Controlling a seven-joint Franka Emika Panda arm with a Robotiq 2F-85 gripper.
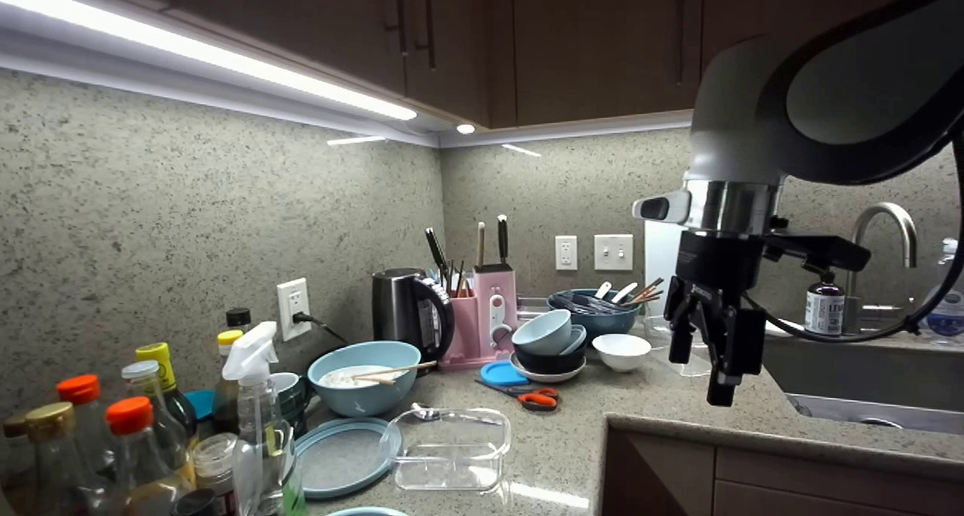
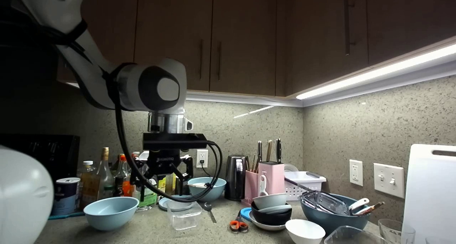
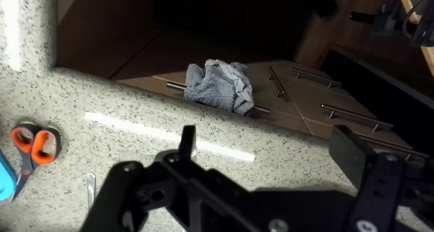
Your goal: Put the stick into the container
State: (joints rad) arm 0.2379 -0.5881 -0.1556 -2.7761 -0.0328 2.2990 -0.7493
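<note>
Stick cannot be singled out; pale rods (image 1: 399, 370) rest in the blue bowl (image 1: 365, 403), well apart from the gripper (image 3: 266, 140), spread wide.

Tool (image 3: 266, 147), jaws apart, over counter (image 3: 76, 137)

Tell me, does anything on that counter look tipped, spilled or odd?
Yes: in an exterior view, the uppermost pale-blue bowl sits tilted above a black bowl instead of nesting level, so it looks a bit precarious. Scissors also lie loose on the counter. I see no clear spill or damage.
</note>
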